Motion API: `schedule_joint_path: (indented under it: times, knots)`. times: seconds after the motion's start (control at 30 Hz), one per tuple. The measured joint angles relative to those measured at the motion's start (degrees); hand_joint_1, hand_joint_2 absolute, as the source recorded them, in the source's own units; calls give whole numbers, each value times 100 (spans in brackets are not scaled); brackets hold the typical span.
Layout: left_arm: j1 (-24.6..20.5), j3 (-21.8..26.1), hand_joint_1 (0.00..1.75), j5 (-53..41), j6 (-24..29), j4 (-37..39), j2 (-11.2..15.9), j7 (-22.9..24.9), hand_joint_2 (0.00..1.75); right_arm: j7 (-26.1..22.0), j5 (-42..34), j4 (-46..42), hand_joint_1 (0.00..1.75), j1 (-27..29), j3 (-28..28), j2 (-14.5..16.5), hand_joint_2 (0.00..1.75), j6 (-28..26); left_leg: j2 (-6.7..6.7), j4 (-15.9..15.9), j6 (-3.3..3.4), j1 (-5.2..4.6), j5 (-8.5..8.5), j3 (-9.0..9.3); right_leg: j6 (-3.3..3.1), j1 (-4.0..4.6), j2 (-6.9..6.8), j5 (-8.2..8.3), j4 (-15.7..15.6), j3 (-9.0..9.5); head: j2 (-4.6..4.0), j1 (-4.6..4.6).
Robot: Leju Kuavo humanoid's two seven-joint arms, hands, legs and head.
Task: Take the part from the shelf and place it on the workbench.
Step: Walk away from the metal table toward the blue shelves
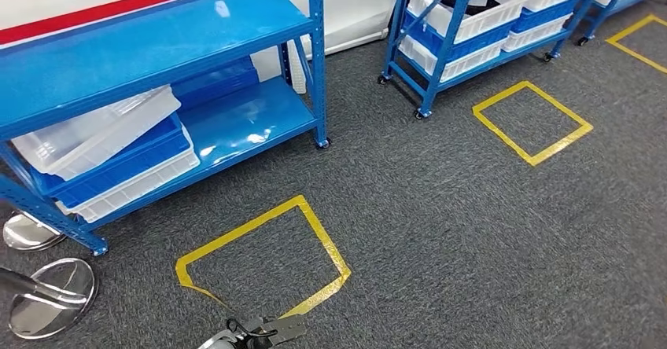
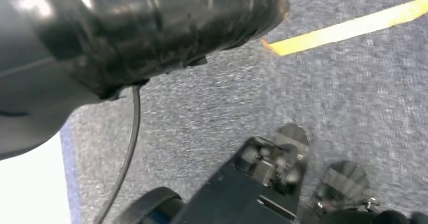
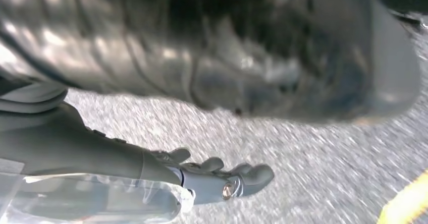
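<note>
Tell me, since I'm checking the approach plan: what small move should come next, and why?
Probably turn left to face the near blue shelf: the right robot hand hangs over carpet holding nothing, so no part is taken yet.

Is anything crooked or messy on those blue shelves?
Yes: on the near blue shelf, a clear tray sits tilted on the stacked bins, one end higher. Nothing looks spilled or broken.
</note>
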Motion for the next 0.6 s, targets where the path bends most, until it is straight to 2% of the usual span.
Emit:
schedule_joint_path:
  times: [0.03, 0.07, 0.1, 0.13, 0.17, 0.2, 0.27, 0.3, 0.33, 0.4, 0.43, 0.5, 0.53, 0.57, 0.6]
  knots:
    - [-2, -4, 0, -9, -4, 1, -7, -2, 0, -10, 0, 0, 0, 7, 0, -7, 0, 1, -67, -10, 13, 9, 12, -5, 26, -26, 189, -179, 346, -149, 0, 12]
    - [-5, -12, 0, -14, -8, 1, -14, -2, 0, -21, 0, 1, 0, 25, 0, -14, 0, 4, -142, -9, 24, 15, 21, -16, 44, -47, 290, -339, 712, -324, 0, 19]
    - [-2, -24, 0, -15, -12, 1, -21, -3, 0, -28, 0, 3, 0, 51, 0, -23, 0, 8, -225, -5, 27, 19, 26, -23, 62, -68, 332, -420, 988, -462, 0, 20]
    - [5, -39, 0, -16, -13, 1, -23, -3, 0, -34, 0, 4, 0, 76, 0, -31, 0, 12, -312, 1, 21, 24, 29, -28, 77, -87, 346, -394, 1088, -522, 0, 20]
    - [11, -55, 0, -16, -14, 2, -23, -3, 0, -36, 0, 5, 0, 90, 0, -37, 0, 15, -398, 10, 10, 33, 32, -30, 89, -105, 359, -265, 983, -487, 0, 18]
    - [15, -66, 0, -17, -15, 2, -23, -3, 0, -37, 0, 5, 0, 91, 0, -42, 0, 18, -483, 25, -11, 46, 33, -33, 102, -128, 404, -61, 695, -362, 0, 18]
    - [7, -78, 0, -18, -16, 3, -24, -3, 0, -39, 0, 5, 0, 76, 0, -48, 0, 31, -633, 85, -78, 63, 23, -71, 120, -183, 674, 254, 4, -67, 0, 18]
    - [-2, -80, 0, -19, -18, 3, -25, -4, 0, -40, 0, 5, 0, 71, 0, -48, 0, 40, -699, 113, -123, 68, 25, -102, 117, -199, 792, 319, -215, 21, 0, 17]
    - [-7, -81, 0, -21, -19, 3, -25, -4, 0, -40, 0, 5, 0, 70, 0, -48, 0, 50, -758, 127, -164, 71, 31, -137, 100, -199, 862, 318, -305, 51, 0, 18]
    - [5, -82, 0, -26, -24, 5, -18, -5, 0, -43, 1, 5, 0, 67, 0, -44, 0, 60, -865, 115, -242, 91, 67, -191, 30, -178, 768, 333, -320, 62, 0, 18]
    - [17, -83, 0, -28, -26, 8, -14, -4, 0, -45, 2, 5, 0, 57, 0, -43, 0, 59, -803, 140, -271, 92, 56, -222, -14, -174, 701, 352, -330, 70, 0, 12]
    - [18, -84, 0, -33, -31, 14, -6, -3, 0, -54, 4, 4, 0, 41, 0, -40, 0, 48, -471, 471, -311, 81, -131, -394, -101, -168, 553, 382, -357, 72, 0, -32]
    - [7, -84, 0, -34, -33, 14, -8, -4, 0, -56, 5, 4, 0, 43, 0, -42, 0, 44, -276, 792, -322, 73, -300, -541, -130, -149, 470, 384, -361, 72, 0, -55]
    - [-4, -84, 0, -36, -36, 14, -9, -4, 0, -57, 5, 5, 0, 56, 0, -44, 0, 43, -172, 1161, -330, 74, -475, -713, -152, -129, 379, 379, -361, 70, 0, -71]
    - [-8, -84, 0, -37, -38, 14, -10, -5, 0, -56, 6, 7, 0, 73, 0, -48, 0, 46, -133, 1478, -331, 77, -598, -860, -165, -110, 282, 372, -360, 69, 0, -72]
